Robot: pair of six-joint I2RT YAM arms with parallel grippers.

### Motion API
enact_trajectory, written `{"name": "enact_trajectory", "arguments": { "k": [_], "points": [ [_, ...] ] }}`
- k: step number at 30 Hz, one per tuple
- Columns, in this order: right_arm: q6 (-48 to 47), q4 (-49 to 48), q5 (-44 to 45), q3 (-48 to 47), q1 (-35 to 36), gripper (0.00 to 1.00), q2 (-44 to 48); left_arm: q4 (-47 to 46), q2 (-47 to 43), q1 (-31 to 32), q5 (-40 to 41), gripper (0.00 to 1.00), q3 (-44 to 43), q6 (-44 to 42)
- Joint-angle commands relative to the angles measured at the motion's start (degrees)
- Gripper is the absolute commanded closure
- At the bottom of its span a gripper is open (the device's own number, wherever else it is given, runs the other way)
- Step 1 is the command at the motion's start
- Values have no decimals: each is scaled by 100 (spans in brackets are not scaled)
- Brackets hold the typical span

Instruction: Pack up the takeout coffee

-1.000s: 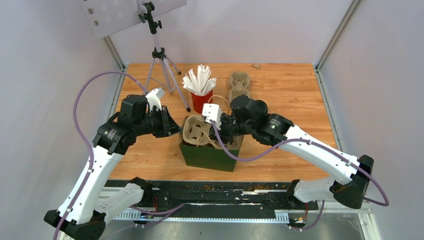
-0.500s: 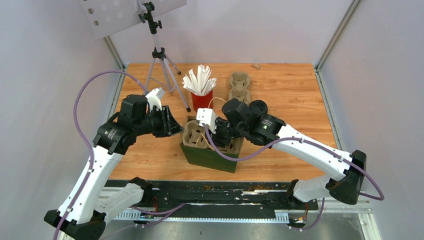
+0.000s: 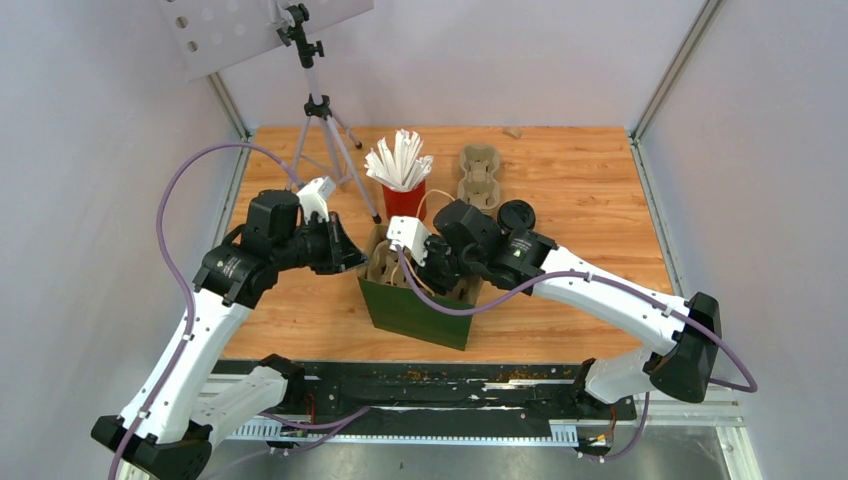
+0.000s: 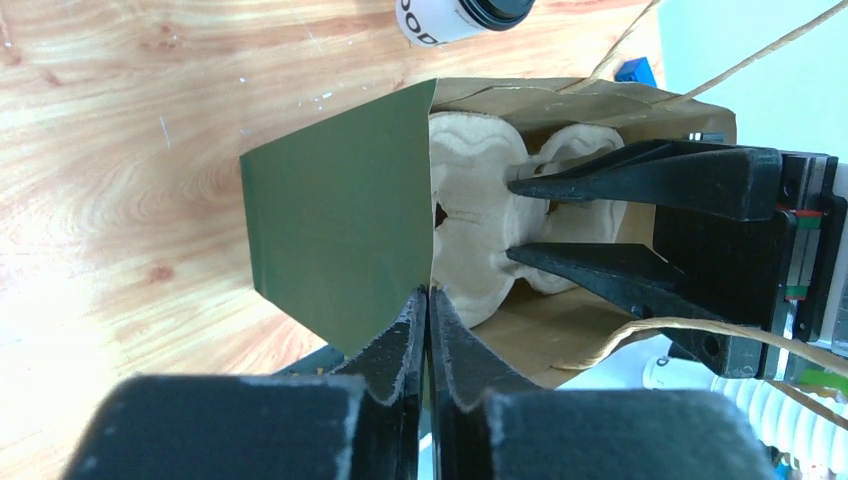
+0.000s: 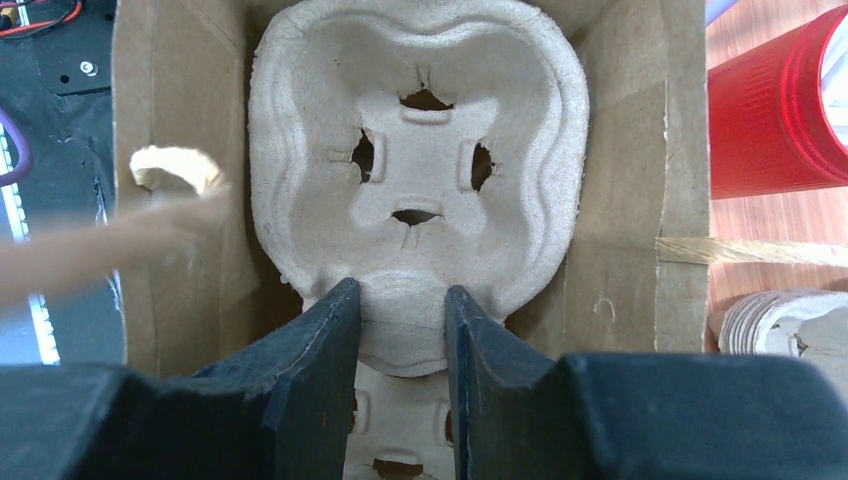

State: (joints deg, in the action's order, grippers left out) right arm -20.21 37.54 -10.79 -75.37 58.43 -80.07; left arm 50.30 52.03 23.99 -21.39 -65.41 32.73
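One takeout coffee cup (image 3: 516, 215), white with a black lid, stands on the table behind my right arm; it also shows at the top of the left wrist view as the cup (image 4: 450, 15). A green paper bag (image 3: 415, 312) stands open at the front centre. My left gripper (image 3: 352, 262) is shut on the bag's left rim (image 4: 428, 292). My right gripper (image 5: 400, 310) reaches into the bag, shut on the edge of a beige pulp cup tray (image 5: 420, 180) that sits inside. The tray's cup wells are empty.
A red cup of white straws (image 3: 403, 195) stands just behind the bag. A stack of pulp trays (image 3: 478, 172) lies behind it to the right. A tripod (image 3: 322, 120) stands at the back left. The bag's paper handles (image 4: 700, 335) hang loose near my right gripper.
My right gripper has moved deeper into the bag with the tray. My left gripper opened briefly and has shut again on the bag's rim.
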Motion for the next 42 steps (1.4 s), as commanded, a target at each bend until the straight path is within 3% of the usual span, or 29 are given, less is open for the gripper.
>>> {"name": "enact_trajectory", "arguments": {
  "k": [1,16,24,32,35,42],
  "points": [
    [122,113,89,-43,41,72,-52,-328,-5,9,-243,98,7,-15],
    [487,96,100,99,105,72,-321,529,-113,9,-165,100,-170,-30],
    [535,11,150,308,124,67,-546,408,-328,9,-144,100,-59,214],
    [618,222,349,-27,175,45,-428,595,-340,9,134,64,-161,59],
    [631,332,358,-167,186,41,-280,686,-287,9,233,56,-281,-134],
    [768,564,253,-472,195,41,55,814,-101,9,358,44,-522,-432]
  ]
}}
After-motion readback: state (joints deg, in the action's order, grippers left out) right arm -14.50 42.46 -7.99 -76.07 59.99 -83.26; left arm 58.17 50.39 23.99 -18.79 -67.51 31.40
